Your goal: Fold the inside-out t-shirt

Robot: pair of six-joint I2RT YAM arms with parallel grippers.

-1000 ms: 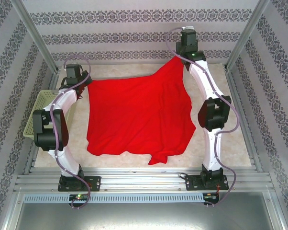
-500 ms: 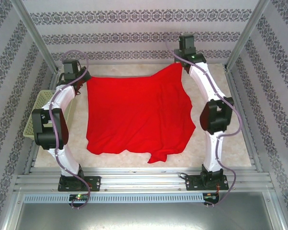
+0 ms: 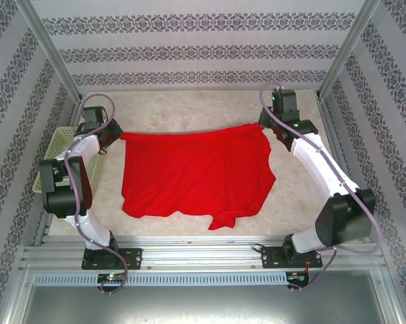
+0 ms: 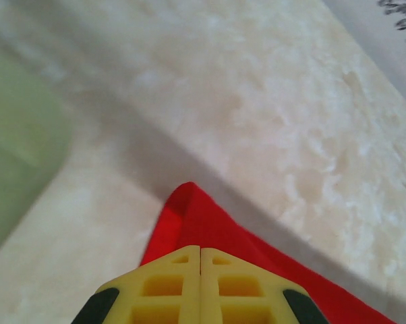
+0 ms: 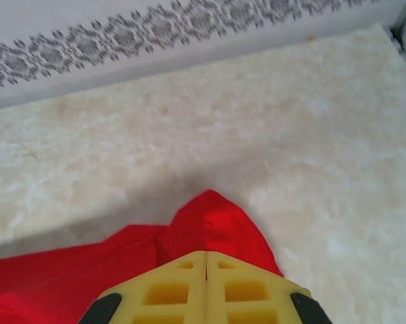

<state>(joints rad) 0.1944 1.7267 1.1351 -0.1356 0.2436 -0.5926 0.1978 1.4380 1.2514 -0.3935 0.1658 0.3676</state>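
Note:
The inside-out t-shirt (image 3: 196,172) is a plain bright red cloth lying mostly flat in the middle of the table, its near hem rumpled. My left gripper (image 3: 114,137) is shut on its far left corner, low over the table. My right gripper (image 3: 265,127) is shut on the far right corner. In the left wrist view the yellow fingers (image 4: 176,283) meet at the gripper tip (image 4: 201,248) with a red point of the t-shirt (image 4: 189,216) sticking out past them. The right wrist view shows the same: gripper (image 5: 206,254) closed, red t-shirt corner (image 5: 213,219) protruding.
A pale green basket (image 3: 51,158) stands at the table's left edge beside my left arm and appears blurred in the left wrist view as the basket (image 4: 17,135). Patterned walls and metal frame posts enclose the marble-look table (image 3: 189,108). Bare tabletop lies beyond the shirt's far edge.
Both grippers have come down and toward the near side, drawing the shirt's raised far edge lower and closer. The right arm has swung out to the right.

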